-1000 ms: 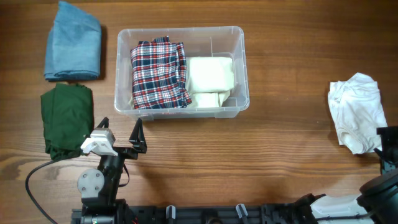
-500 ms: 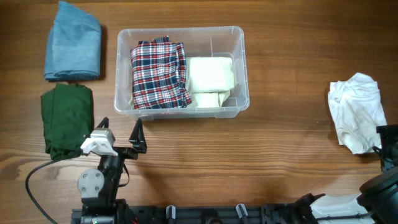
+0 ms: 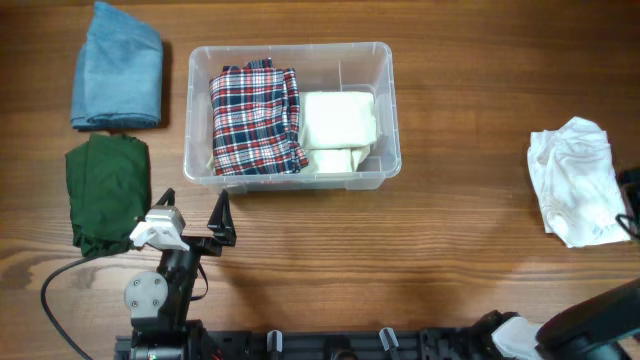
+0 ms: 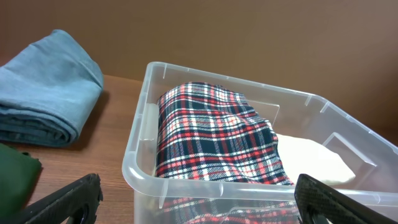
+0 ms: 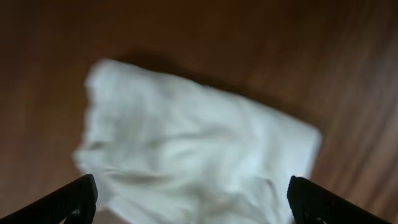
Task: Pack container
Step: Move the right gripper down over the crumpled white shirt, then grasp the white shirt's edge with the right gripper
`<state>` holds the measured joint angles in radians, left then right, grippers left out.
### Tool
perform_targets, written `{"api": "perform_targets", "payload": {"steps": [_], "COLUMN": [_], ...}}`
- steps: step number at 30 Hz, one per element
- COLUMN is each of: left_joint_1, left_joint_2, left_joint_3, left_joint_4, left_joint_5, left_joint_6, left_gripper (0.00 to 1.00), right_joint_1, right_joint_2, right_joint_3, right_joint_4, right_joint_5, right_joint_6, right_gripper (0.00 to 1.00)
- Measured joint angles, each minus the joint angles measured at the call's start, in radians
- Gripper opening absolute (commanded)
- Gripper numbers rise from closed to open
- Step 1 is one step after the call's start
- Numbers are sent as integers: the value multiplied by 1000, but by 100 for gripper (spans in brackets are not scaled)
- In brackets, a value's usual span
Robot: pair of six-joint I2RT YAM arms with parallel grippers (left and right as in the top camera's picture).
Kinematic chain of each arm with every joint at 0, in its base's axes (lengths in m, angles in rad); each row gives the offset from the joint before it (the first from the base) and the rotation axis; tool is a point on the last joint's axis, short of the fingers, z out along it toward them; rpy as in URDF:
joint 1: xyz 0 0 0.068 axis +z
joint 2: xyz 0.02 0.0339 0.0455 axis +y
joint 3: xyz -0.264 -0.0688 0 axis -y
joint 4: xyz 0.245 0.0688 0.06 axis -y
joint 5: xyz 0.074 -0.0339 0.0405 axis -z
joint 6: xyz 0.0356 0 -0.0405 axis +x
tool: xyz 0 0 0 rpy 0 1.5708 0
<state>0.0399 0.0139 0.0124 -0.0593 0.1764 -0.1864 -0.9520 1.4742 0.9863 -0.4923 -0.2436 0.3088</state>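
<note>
- Overhead, the container [image 3: 394, 110] sits on the surface [image 3: 460, 270] left of centre and toward the far side, with neither of my end effectors touching it.
- Inside it, a plaid cloth [image 3: 255, 120] fills the left half and a folded cream cloth [image 3: 340, 125] lies in the right half. The two touch along the middle.
- I judge the floor of the tub is mostly covered, so whatever goes in next would have to lie on top.
- My left end effector [image 3: 193, 203] hovers just in front of the container's near wall, spread wide and pinching nothing. Its wrist camera looks over the rim at the plaid.
- A folded green cloth [image 3: 105, 193] lies just beside that end effector, with a folded blue cloth [image 3: 117, 68] beyond it. Both are outside the tub, probably waiting to be packed.
- My right end effector [image 5: 196, 199] hangs over a folded white cloth [image 3: 575, 180] at the far right, spread with nothing between the fingers.
- That view is blurred, so I cannot tell how near the fabric it is.
- Being spread above the cloth suggests I am lining up a pick. The cloth is folded but may still drape loosely.
</note>
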Motion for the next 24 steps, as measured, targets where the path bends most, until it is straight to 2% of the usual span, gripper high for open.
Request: {"api": "perform_targets", "payload": {"steps": [7, 10, 17, 19, 23, 24], "left_joint_1": [0, 0, 0, 0, 0, 0], "left_joint_2": [0, 0, 0, 0, 0, 0], "left_joint_3": [0, 0, 0, 0, 0, 0], "left_joint_4": [0, 0, 0, 0, 0, 0], "left_joint_5": [0, 0, 0, 0, 0, 0], "left_joint_6": [0, 0, 0, 0, 0, 0], "left_gripper": [100, 100, 100, 100, 100, 100], "right_joint_1": [171, 186, 185, 185, 185, 185], "right_joint_2": [-1, 8, 81, 97, 100, 100], "right_joint_3": [11, 11, 11, 11, 11, 11], "right_joint_4": [232, 306, 167, 120, 2, -19], "right_joint_5": [-78, -89, 43, 61, 73, 73], "right_joint_6": [-220, -269, -337, -330, -237, -219], "right_gripper": [100, 100, 100, 89, 28, 19]}}
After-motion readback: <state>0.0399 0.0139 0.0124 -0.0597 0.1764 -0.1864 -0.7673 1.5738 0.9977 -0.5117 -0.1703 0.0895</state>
